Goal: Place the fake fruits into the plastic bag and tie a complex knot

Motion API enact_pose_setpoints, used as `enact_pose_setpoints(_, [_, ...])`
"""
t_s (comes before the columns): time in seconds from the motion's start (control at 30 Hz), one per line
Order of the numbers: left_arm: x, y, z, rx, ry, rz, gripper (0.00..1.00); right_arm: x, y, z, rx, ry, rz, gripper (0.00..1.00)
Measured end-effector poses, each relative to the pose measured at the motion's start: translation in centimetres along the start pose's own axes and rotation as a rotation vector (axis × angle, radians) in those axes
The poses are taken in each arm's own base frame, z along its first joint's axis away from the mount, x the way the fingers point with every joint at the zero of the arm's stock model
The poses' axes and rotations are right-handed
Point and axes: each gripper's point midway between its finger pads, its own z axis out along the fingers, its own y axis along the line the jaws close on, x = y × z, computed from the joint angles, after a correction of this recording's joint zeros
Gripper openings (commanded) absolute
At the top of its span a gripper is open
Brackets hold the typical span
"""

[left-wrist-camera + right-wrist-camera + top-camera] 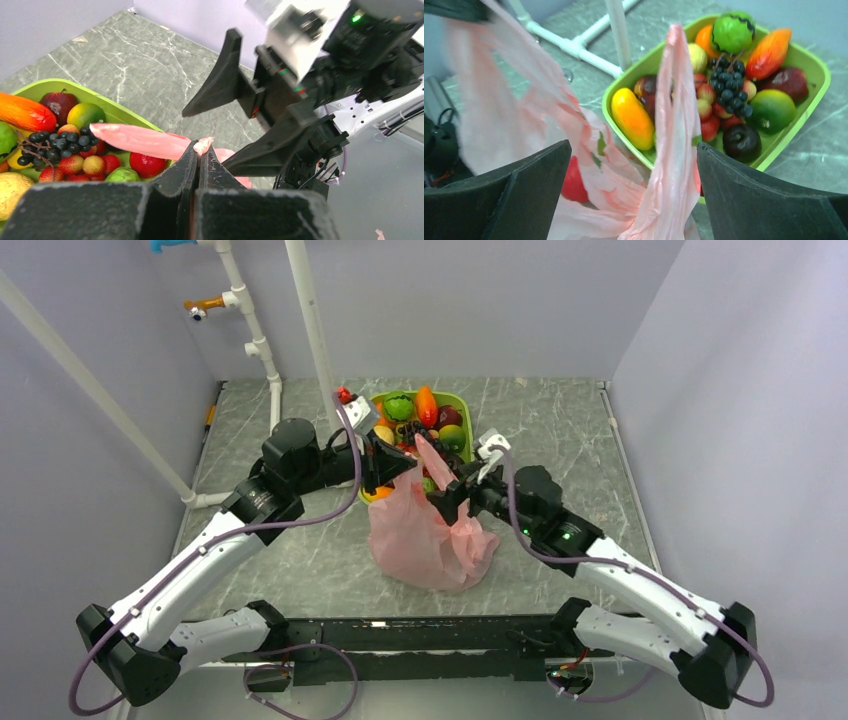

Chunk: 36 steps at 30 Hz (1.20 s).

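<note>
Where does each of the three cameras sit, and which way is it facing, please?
Top external: above and behind the bases, looking down at the table; both arms show, meeting at the plastic bag.
Left wrist: on the left arm, looking past the left gripper, shut on a bag handle, toward the open right gripper.
Right wrist: on the right arm, looking between its open fingers at a bag handle and the fake fruits.
Shared: bag and green tray appear in all three.

A pink crinkly plastic bag (pixel 430 535) and lime-green rectangular tray (pixel 464 405) fill the middle of the grey marbled worktop (pixel 570 440); open surface lies right; white plastic pipes (pixel 258 348) obstruct far-left.
</note>
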Motion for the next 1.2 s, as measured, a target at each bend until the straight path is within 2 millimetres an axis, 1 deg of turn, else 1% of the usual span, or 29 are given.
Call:
enact_pose_setpoints(0.03, [0.0,0.0,0.0,0.000,-0.001,-0.005,0.00,-1.1,0.3,-0.6,-0.013,-0.024,-0.009,1.00])
enact_pose_setpoints(0.1, [0.0,0.0,0.1,0.000,-0.005,-0.012,0.00,-2.5,1.1,-1.8,-0.053,-0.056,-0.028,1.00])
enact_pose_setpoints(0.17, [-0.1,0.0,0.1,0.000,-0.012,-0.017,0.00,-3.3,1.9,-2.6,-0.099,-0.080,-0.038,1.00])
enact_pose_setpoints(0.23, [-0.2,0.0,0.1,0.001,-0.016,-0.018,0.00,-4.2,3.3,-2.9,-0.156,-0.094,-0.043,1.00])
enact_pose_setpoints(0.3, [-0.3,-0.1,0.2,0.003,-0.020,-0.020,0.00,-5.0,4.7,-2.5,-0.202,-0.102,-0.048,1.00])
enact_pose_setpoints(0.37, [-0.4,-0.1,0.2,0.005,-0.024,-0.020,0.00,-5.8,6.1,-1.6,-0.243,-0.123,-0.054,1.00])
enact_pose_setpoints(0.4, [-0.4,-0.1,0.2,0.007,-0.026,-0.020,0.00,-5.8,6.6,-1.1,-0.257,-0.129,-0.056,1.00])
enact_pose_setpoints(0.5, [-0.3,-0.4,0.2,0.020,-0.024,-0.033,0.00,-5.7,7.4,0.5,-0.270,-0.143,-0.057,1.00])
enact_pose_setpoints(0.57, [-0.2,-0.6,0.3,0.031,-0.027,-0.037,0.00,-5.8,7.5,1.7,-0.263,-0.158,-0.056,0.98])
enact_pose_setpoints(0.6, [-0.3,-0.7,0.3,0.038,-0.029,-0.038,0.00,-5.8,7.6,2.2,-0.263,-0.168,-0.056,0.94])
enact_pose_setpoints(0.63, [-0.3,-0.7,0.3,0.042,-0.030,-0.038,0.00,-5.9,7.6,2.8,-0.257,-0.181,-0.055,0.86])
enact_pose_setpoints(0.73, [-0.3,-0.9,0.3,0.053,-0.037,-0.045,0.00,-6.0,8.2,4.0,-0.268,-0.224,-0.059,0.56])
enact_pose_setpoints(0.77, [-0.3,-0.9,0.3,0.054,-0.038,-0.047,0.00,-5.7,8.4,4.3,-0.274,-0.229,-0.063,0.45])
enact_pose_setpoints(0.83, [-0.4,-1.0,0.4,0.055,-0.042,-0.050,0.00,-4.6,9.0,4.9,-0.294,-0.238,-0.065,0.29])
enact_pose_setpoints(0.9, [-0.5,-0.9,0.3,0.051,-0.045,-0.056,0.00,-2.3,9.3,5.3,-0.308,-0.218,-0.066,0.18])
enact_pose_setpoints(0.93, [-0.5,-0.8,0.3,0.048,-0.046,-0.061,0.00,-0.8,9.3,5.5,-0.312,-0.196,-0.067,0.14])
enact_pose_setpoints(1.0, [-0.2,-0.4,0.2,0.035,-0.033,-0.078,0.00,2.4,9.3,5.7,-0.322,-0.156,-0.076,0.12])
enact_pose_setpoints(1.03, [0.2,-0.1,0.1,0.025,-0.018,-0.090,0.00,3.5,9.4,5.8,-0.327,-0.146,-0.080,0.12])
enact_pose_setpoints(1.1, [1.1,0.4,0.0,0.004,0.016,-0.116,0.00,4.9,9.5,5.8,-0.343,-0.144,-0.092,0.12])
enact_pose_setpoints(1.2, [1.7,1.3,-0.3,-0.022,0.038,-0.137,0.00,6.5,9.6,5.7,-0.363,-0.150,-0.116,0.12])
